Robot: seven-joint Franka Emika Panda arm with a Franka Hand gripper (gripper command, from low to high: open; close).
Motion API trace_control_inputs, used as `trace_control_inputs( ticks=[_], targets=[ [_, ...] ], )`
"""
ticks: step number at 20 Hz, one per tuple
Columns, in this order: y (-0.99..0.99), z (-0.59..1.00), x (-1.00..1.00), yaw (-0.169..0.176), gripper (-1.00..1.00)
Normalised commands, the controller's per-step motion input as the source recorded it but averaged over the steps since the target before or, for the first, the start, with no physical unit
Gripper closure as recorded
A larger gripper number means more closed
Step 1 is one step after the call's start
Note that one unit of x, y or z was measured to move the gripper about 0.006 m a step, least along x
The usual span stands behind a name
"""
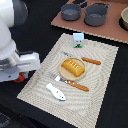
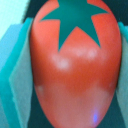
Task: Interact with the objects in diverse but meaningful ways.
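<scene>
The bench [image 1: 112,85] is dark and wide, and a pale striped mat [image 1: 100,65] lies on it. The big white robot arm [image 1: 10,35] hangs over the mat's edge at the exterior view's left.

Two grey pots [image 1: 85,12] sit on a brown board, far from the fingers [image 2: 12,75].

The bread loaf [image 1: 73,67] rests on a small plate in the middle of the mat, a little way from the fingers. It looks set out like a meal, with an orange-handled knife [image 1: 75,85] and another orange-handled piece [image 1: 90,61] beside the plate.

The tomato [image 2: 75,60] is between the teal fingers. The fingers are closing on its two sides, but it is not yet held. In the exterior view only a bit of red [image 1: 20,77] shows under the arm.

The white-and-blue tube [image 1: 56,92] lies nearer the fingers than the loaf. The small carton [image 1: 78,39] stands upright at the mat's far edge.

There is bare mat between the fingers and the plate, probably room enough to set the tomato down.
</scene>
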Motion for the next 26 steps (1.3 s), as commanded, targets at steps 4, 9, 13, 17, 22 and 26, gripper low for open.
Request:
trace_control_inputs(
  ticks=[4,9,13,17,22,26],
  targets=[
    [0.73,0.95,0.68,0.0,1.0],
    [0.65,0.75,0.68,0.0,1.0],
    [0.54,0.69,0.74,0.0,1.0],
    [0.52,0.59,0.83,0.0,1.0],
    [0.5,0.42,0.88,0.0,1.0],
    [0.51,0.35,0.93,0.0,1.0]
  ],
)
